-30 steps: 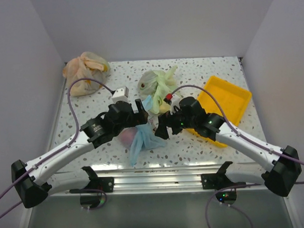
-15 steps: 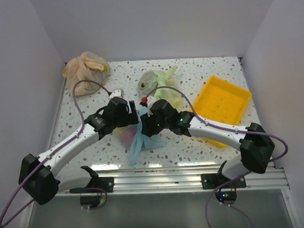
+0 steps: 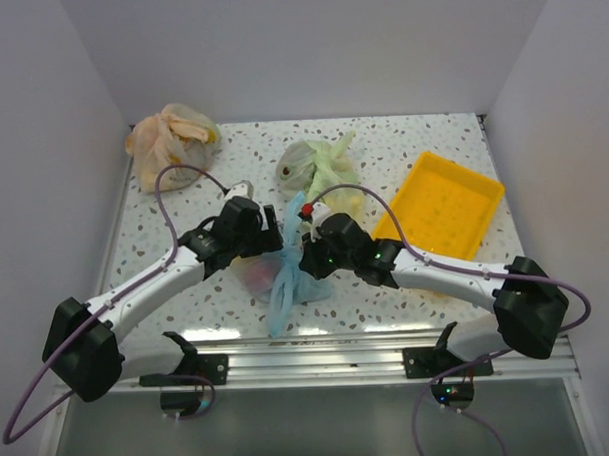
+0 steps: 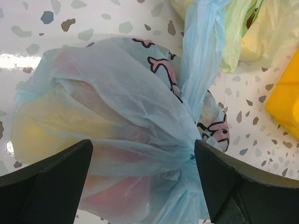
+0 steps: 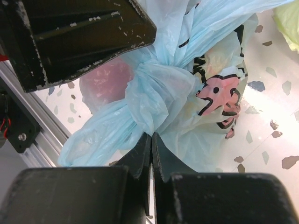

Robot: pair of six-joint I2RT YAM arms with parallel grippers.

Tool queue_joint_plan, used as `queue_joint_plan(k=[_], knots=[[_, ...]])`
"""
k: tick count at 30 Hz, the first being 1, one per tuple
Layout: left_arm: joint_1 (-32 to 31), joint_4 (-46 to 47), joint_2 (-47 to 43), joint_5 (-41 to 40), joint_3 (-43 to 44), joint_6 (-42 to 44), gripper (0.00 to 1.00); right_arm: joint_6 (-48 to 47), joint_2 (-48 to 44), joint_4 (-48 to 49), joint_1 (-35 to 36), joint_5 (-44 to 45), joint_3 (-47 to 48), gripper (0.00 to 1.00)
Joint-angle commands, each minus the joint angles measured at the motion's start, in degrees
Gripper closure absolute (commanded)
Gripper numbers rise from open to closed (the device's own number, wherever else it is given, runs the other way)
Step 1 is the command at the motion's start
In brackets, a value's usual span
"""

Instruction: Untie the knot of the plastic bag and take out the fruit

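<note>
The light blue plastic bag (image 3: 271, 277) lies on the speckled table between both arms, and its printed patch (image 5: 219, 95) faces the right wrist camera. Its knot (image 5: 156, 95) is a bunched twist with one tail rising (image 3: 297, 210) and one trailing toward the front. My right gripper (image 5: 152, 135) is shut, its tips pinching the plastic at the knot's lower edge. My left gripper (image 4: 142, 184) stands open astride the bag, one finger on each side, the knot (image 4: 191, 163) by its right finger. Fruit shows through the plastic as a red shape (image 4: 110, 198) and a yellow shape (image 4: 39, 128).
A pale green tied bag (image 3: 317, 162) sits just behind the blue one. An orange bag (image 3: 171, 138) lies at the back left. A yellow tray (image 3: 446, 208) stands to the right. A metal rail (image 3: 319, 346) runs along the table's front edge.
My right arm swung left to the bag and its gripper closed at the knot. The left gripper settled lower over the bag, still open. The bag's upper tail now stands up.
</note>
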Motion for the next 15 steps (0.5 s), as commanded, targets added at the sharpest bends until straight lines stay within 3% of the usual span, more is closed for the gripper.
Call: queue_joint_plan(k=[1,5,8,11,12,14,15], knots=[[0.3,5.2,1.3,0.2,-1.3,-3.1,0.04,1.9,-1.6,5.0,0.2,1.2,-1.9,1.00],[0.3,7.1,3.5,-1.2,-1.9,-5.2,0.12,1.6,-1.6,5.6,0.2,1.4,-2.8,1.00],[0.3,9.6,4.0,-1.7,-3.2,-6.0,0.29,1.7,-1.6,5.7,0.1,1.6,-3.4,1.00],[0.3,10.6,5.0,-0.9,-3.2,-5.9,0.55,1.6,-1.6,5.6,0.2,1.8,-3.8,1.00],[0.3,11.1,5.1,-0.7,-3.2,-5.5,0.77,1.5,-1.6,5.6,0.2,1.8,-4.0,1.00],[0.3,10.5,5.0,-1.9,-2.7,-5.0,0.99,1.3,-2.0,5.5,0.2,2.8,-4.1,1.00],[0.4,9.1,4.8,-2.7,-2.2,-3.9,1.00,1.2,-2.5,4.8,0.1,3.5,-4.2,1.00]])
